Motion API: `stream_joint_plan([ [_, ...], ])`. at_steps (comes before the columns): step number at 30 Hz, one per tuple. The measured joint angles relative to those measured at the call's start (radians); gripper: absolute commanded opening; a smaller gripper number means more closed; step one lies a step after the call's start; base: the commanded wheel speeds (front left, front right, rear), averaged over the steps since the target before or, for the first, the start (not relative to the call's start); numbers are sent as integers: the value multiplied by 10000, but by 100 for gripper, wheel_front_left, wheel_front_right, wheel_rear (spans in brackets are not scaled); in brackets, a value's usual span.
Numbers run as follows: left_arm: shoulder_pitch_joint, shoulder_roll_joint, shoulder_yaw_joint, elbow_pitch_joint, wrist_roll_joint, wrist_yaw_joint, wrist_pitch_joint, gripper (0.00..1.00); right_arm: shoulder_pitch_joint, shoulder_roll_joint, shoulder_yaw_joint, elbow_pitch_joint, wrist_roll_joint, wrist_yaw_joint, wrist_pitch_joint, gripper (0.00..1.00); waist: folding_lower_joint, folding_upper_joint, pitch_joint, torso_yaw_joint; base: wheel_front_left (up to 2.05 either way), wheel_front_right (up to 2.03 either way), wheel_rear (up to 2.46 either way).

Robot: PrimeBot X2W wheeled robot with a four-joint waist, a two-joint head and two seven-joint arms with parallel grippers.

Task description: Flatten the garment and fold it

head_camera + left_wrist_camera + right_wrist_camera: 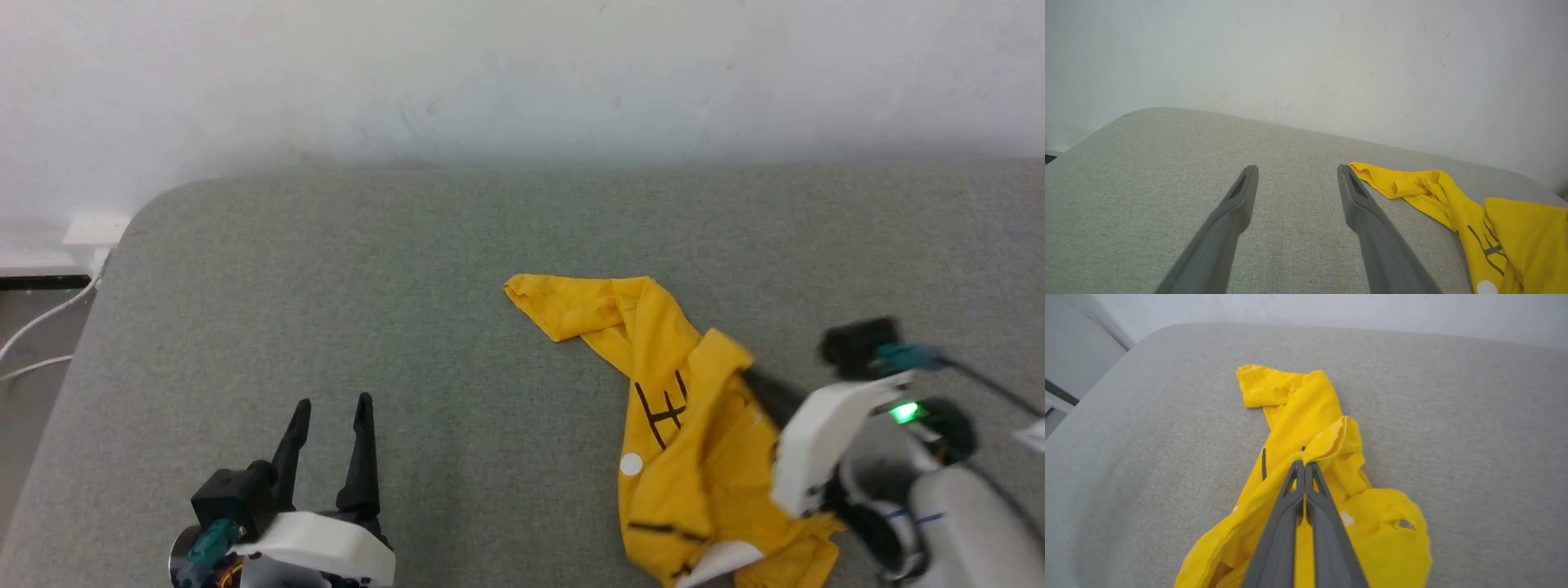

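Observation:
The yellow garment (678,441) lies crumpled on the right half of the grey padded surface (408,310). One sleeve stretches toward the far middle, and black stripes and a white dot show on the cloth. My right gripper (751,377) comes in from the right and is shut on a raised fold of the garment's edge. In the right wrist view its fingers (1305,464) are pressed together with yellow cloth (1306,408) bunched at the tips. My left gripper (333,402) stands open at the lower left, well clear of the cloth. The left wrist view has the open left gripper (1298,169) over bare fabric, with the garment (1453,196) to its right.
A white wall (522,73) runs behind the grey surface, whose far-left corner (155,204) is rounded. Beyond that left edge are the floor, white cables (37,327) and a white socket (94,230). Bare grey fabric spreads across the left and middle.

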Motion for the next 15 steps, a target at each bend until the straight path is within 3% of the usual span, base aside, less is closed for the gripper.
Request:
stream_joint_plan([
  [4,3,4,40,-6,-2,42,-4,100,-25,-274,-1839,-905,-500,2,-706,0,0,0,-44,-147,0,0,0],
  [9,9,0,58,-15,-4,54,-13,100,390,-167,-4861,-1350,-1231,0,-497,0,0,0,-76,-330,0,0,0],
  [15,7,-12,4,21,-6,52,-17,100,1746,424,-8015,-322,-1785,0,-502,0,-1,0,-81,-321,0,0,0],
])
